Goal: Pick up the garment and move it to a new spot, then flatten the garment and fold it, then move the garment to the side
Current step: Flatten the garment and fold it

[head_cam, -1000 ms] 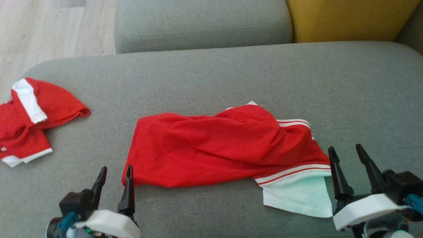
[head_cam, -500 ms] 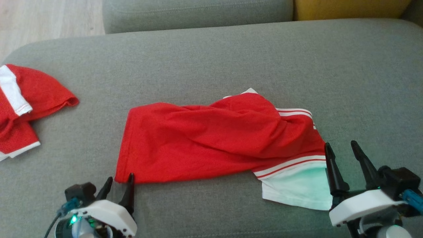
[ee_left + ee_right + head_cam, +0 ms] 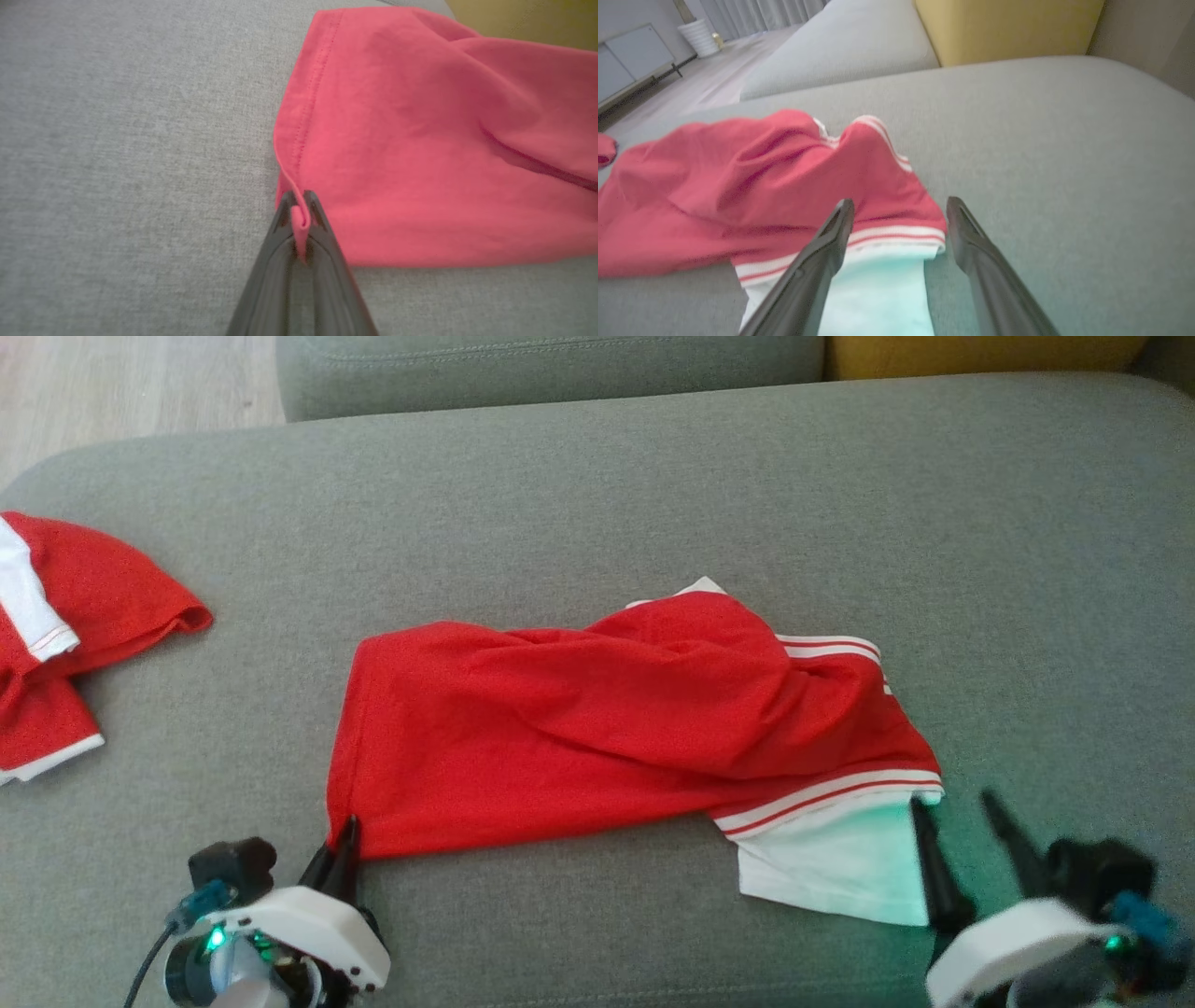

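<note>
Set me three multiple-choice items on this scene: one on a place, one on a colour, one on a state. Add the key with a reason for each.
1. Where on the red garment does the left gripper grip?
A. its middle
B. its striped cuff
C. its near left corner, at the hem

2. What colour is the cushion at the back right?
A. blue
B. yellow
C. black

3. In what state is the right gripper?
A. open, with nothing pinched
B. shut on cloth
C. shut on nothing

Key:
1 C: the left wrist view shows a fold of the stitched hem pinched between the closed fingers at the corner.
2 B: it shows mustard yellow in the right wrist view.
3 A: its two fingers stand well apart at the garment's edge.
</note>
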Controlling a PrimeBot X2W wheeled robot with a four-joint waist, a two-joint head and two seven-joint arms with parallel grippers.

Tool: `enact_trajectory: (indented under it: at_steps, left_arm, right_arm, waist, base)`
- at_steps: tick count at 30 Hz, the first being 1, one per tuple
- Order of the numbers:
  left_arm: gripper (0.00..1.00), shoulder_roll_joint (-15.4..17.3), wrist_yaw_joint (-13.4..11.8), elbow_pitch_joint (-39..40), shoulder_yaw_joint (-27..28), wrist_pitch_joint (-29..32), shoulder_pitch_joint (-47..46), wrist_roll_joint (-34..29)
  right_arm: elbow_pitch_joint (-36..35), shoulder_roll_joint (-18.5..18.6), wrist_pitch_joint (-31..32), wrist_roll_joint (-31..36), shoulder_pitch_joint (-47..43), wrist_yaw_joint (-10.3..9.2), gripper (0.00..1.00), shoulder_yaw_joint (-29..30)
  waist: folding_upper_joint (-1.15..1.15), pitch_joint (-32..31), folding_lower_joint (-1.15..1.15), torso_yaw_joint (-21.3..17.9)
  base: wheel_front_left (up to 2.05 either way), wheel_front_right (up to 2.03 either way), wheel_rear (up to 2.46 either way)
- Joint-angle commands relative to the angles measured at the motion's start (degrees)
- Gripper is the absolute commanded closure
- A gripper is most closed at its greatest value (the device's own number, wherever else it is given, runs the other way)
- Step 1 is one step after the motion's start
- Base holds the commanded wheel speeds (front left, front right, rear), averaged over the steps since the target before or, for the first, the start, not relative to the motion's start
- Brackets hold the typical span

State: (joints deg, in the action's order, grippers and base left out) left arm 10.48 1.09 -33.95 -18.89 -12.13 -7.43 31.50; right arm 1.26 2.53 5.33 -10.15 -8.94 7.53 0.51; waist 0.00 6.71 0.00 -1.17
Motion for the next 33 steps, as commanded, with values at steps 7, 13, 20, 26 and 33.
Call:
enact_trajectory:
  at_steps: [7, 13, 20, 26, 33]
  left_arm:
    - [1.00, 0.43, -0.08, 2.01, 1.41, -1.70, -3.54, -0.69]
    - [1.00, 0.31, -0.04, 2.82, 1.14, -2.06, -3.72, -0.98]
    - [1.00, 0.37, -0.44, 5.27, 1.32, -2.37, -3.36, -1.12]
    - [1.00, 1.29, -2.14, 12.89, 2.79, -2.66, -3.37, -2.37]
    - [1.00, 3.73, -5.61, 27.90, 4.78, -1.07, -3.91, -4.11]
  right_arm:
    - [7.42, 0.34, 0.70, -0.45, -0.96, -0.04, 0.00, -2.43]
    - [14.75, 0.34, 1.38, -0.97, 2.51, -0.04, 0.00, -1.54]
    - [18.13, 0.34, 3.70, -3.85, 5.59, -0.04, 1.00, -1.61]
    - [10.18, 0.34, 0.56, -5.25, 6.69, -0.04, 1.00, -0.37]
    - [-7.07, 1.21, -0.65, -3.53, 10.27, -0.04, 1.00, 2.55]
  waist:
    - [0.00, 0.83, 0.00, 0.98]
    - [0.00, 1.26, 0.00, 1.24]
    - [0.00, 1.22, 0.00, 1.68]
    - [0.00, 0.68, 0.00, 1.80]
    - [0.00, -1.69, 0.00, 1.56]
  base:
    - [0.00, 0.00, 0.00]
    - [0.00, 0.00, 0.00]
    - [0.00, 0.00, 0.00]
    - [0.00, 0.00, 0.00]
    - [0.00, 0.00, 0.00]
